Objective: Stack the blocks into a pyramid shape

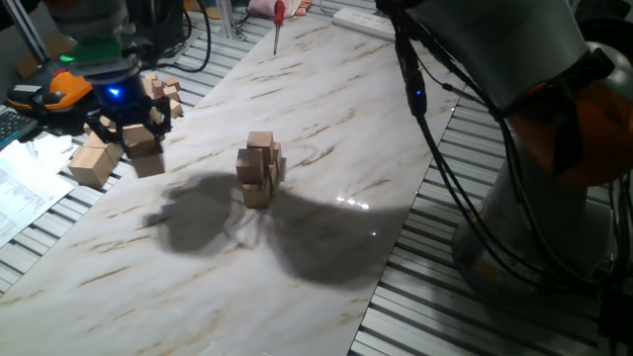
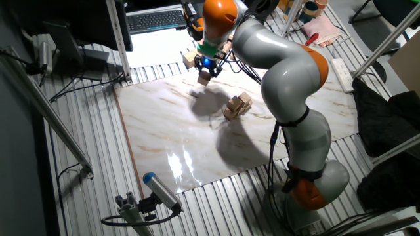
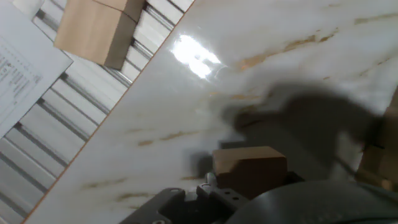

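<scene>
A cluster of several light-tan blocks [image 1: 260, 170] [image 2: 237, 106] stands stacked in the middle of the marble board [image 1: 326, 109]. Its edge shows at the right of the hand view [image 3: 380, 155]. My gripper [image 1: 141, 146] [image 2: 205, 71] hangs over the board's left edge, well to the left of the stack. It is shut on one more block [image 1: 148, 161] [image 2: 204, 77], which fills the low centre of the hand view [image 3: 249, 169]. That block does not touch the board.
Two wooden cubes lie side by side, touching, on the slatted top just off the board, beside printed papers [image 1: 20, 203]. Tiny wooden cubes [image 1: 164, 94] sit behind the gripper. A red-handled screwdriver [image 1: 278, 22] and a power strip [image 1: 368, 20] lie at the far end.
</scene>
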Tool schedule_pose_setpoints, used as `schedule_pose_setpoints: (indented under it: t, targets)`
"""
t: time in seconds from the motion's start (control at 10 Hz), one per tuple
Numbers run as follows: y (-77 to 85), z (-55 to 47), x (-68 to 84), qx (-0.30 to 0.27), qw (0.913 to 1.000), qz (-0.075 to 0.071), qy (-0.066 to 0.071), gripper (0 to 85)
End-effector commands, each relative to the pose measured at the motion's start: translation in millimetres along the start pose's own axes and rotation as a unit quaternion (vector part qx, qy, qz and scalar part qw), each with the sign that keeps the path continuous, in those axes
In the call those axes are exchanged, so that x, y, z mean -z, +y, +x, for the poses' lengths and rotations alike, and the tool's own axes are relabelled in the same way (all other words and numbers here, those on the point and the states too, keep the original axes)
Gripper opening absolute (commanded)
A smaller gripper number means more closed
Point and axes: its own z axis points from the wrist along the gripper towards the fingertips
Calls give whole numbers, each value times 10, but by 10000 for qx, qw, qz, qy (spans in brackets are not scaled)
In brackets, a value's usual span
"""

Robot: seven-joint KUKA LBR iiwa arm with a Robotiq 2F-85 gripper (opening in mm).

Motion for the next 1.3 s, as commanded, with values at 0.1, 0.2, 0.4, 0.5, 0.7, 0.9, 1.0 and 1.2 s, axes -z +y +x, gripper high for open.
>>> schedule_pose_setpoints:
  t: [0.1,0.2,0.4,0.5,0.7,0.9,1.0,1.2]
  targets:
    - [-230,-67,77,126,9999,12,17,0]
    - [-367,-139,130,255,9996,-9,75,0]
    - [-621,-333,276,465,9986,-79,240,0]
    - [-724,-413,350,495,9984,-75,265,0]
    - [-836,-496,439,307,9994,-49,172,0]
    - [-744,-442,398,139,9998,-55,148,0]
    - [-628,-397,351,-122,9997,-128,167,0]
    - [-428,-324,303,-973,9935,-467,351,0]
